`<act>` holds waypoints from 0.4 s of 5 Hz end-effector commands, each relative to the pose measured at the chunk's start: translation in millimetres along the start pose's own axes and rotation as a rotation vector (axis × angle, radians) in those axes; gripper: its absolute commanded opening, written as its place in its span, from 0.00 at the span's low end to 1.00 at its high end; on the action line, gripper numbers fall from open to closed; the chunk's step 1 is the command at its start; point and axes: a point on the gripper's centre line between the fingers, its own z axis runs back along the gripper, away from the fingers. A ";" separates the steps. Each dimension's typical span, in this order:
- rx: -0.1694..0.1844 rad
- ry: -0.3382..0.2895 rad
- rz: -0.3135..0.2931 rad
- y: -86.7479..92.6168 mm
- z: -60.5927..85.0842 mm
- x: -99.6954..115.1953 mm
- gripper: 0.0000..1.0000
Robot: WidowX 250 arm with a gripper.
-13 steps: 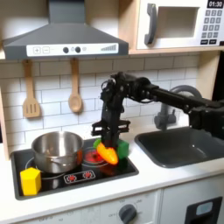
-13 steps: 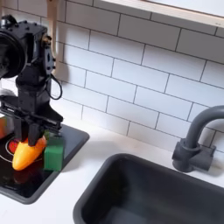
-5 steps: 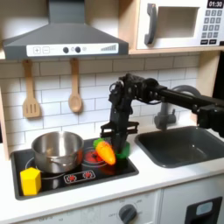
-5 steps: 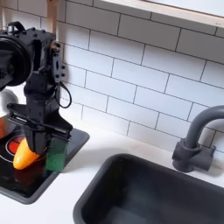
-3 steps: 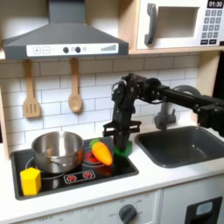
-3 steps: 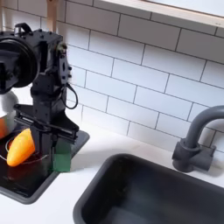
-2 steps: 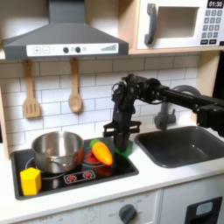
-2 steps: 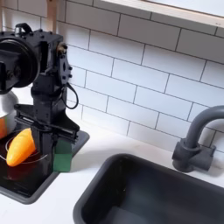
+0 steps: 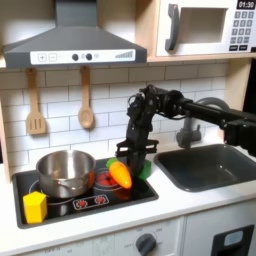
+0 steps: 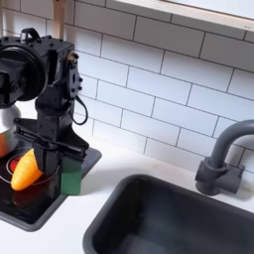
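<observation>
The orange carrot (image 9: 120, 175) lies tilted on the black stovetop (image 9: 95, 205), near its back right corner, over a red burner, and you see it in both exterior views (image 10: 25, 170). Working down from the biggest things: your arm reaches in from the first exterior view's right, over the dark sink (image 9: 210, 165) and past the grey faucet (image 10: 220, 159), and bends down to the stovetop. The steel pot (image 9: 65, 172) sits toward the stovetop's back left, well apart from the gripper. A green block (image 10: 69, 176) stands at the stovetop's right edge, just beside the carrot and right under your gripper. A yellow block (image 9: 35, 207) rests at the stovetop's front left corner.

Your gripper (image 10: 50, 157) points straight down above the gap between carrot and green block, close over both (image 9: 131, 160). Its fingers are nearly closed, but I cannot tell whether they touch the carrot; the arm's body hides the tips in both exterior views.
</observation>
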 end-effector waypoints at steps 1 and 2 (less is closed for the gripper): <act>-0.009 -0.001 -0.054 -3.4 -7.4 4.6 0.00; 0.002 -0.004 -0.079 -5.3 -12.4 6.0 0.00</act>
